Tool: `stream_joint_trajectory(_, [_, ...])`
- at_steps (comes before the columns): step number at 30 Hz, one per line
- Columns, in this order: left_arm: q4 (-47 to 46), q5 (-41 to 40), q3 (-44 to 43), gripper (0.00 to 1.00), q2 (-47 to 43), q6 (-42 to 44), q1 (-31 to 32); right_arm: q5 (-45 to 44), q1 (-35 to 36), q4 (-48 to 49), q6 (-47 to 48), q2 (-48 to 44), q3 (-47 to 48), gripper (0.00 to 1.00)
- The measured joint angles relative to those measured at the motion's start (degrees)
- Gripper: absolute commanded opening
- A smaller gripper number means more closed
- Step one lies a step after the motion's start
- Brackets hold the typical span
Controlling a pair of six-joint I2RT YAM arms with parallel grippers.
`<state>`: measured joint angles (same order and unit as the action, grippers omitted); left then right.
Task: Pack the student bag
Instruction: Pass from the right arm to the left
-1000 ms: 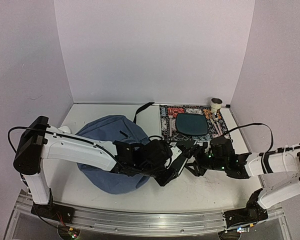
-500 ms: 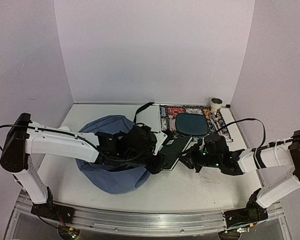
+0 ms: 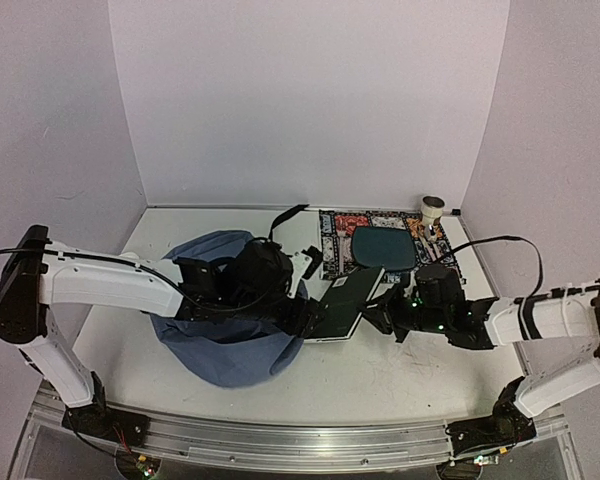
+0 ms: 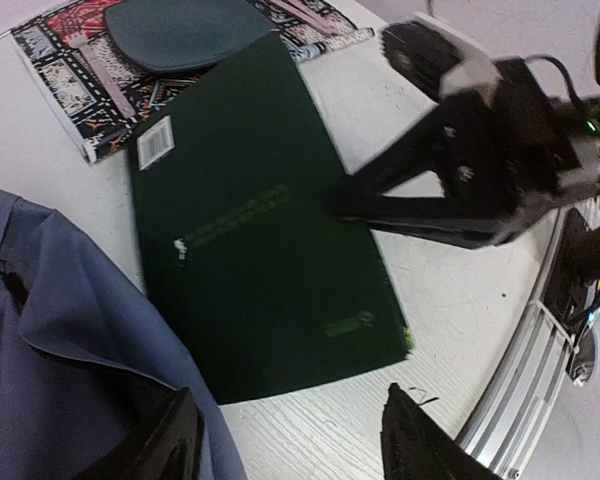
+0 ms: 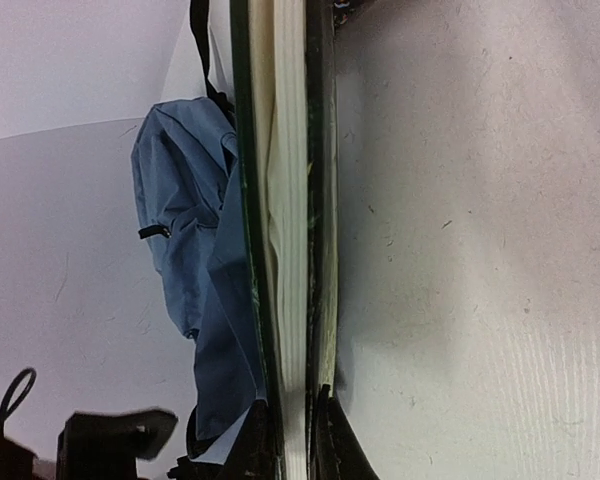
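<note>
Student bag (image 3: 220,340) slumps at 8 o'clock on the table (image 3: 410,385), with nothing visibly packed yet. A green book (image 3: 345,305) sits outside at its 3 o'clock, edge pinched by the right gripper (image 3: 376,318). The left gripper (image 4: 290,400) is spread wide, empty. At 1 o'clock a teal plate (image 3: 384,248) waits on a patterned placemat (image 3: 335,235); the open bag mouth shows

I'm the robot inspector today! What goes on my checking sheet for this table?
Surface: white table, faintly scuffed.
Job's things: slate-blue backpack slumped at left; dark green book beside it.
Clutter: patterned placemat at the back, teal plate on it; cup in the back right corner.
End effectors: left end effector open, empty; right end effector shut on the dark green book's edge.
Cables: black cables loop over both arms.
Surroundings: plain walls; metal rail along the near edge.
</note>
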<state>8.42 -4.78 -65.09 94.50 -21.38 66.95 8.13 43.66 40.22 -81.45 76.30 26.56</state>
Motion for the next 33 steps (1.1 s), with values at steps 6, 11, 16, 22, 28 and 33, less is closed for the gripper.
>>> stream_joint_trajectory(6, [-1.89, 5.31, 1.04, 0.72, -0.48, -5.29, -7.42, -1.36, -0.04, -3.59, 0.43, -11.09, -4.16, 0.00])
stream_joint_trajectory(11, [-2.94, 11.96, 2.00, 0.74, -0.46, -10.48, -12.68, -2.42, -0.22, -5.73, 0.49, -18.00, -6.74, 0.00])
stream_joint_trajectory(16, [-6.12, 19.09, 2.97, 0.75, -0.40, -14.87, -15.80, -2.19, -0.24, -6.14, 1.27, -21.13, -6.88, 0.00])
stream_joint_trajectory(22, [-8.63, 25.26, 2.98, 0.76, -0.33, -17.54, -18.67, 0.18, -0.26, -6.50, 4.72, -21.55, -5.69, 0.00])
stream_joint_trajectory(28, [-10.50, 31.25, 3.01, 0.76, -0.33, -19.21, -22.58, 5.39, -0.26, -2.42, 7.61, -16.69, -1.07, 0.00])
stream_joint_trajectory(33, [-12.82, 35.04, 3.89, 0.77, -0.34, -20.07, -25.66, 9.78, -0.26, 3.61, 8.21, -10.31, 2.23, 0.00])
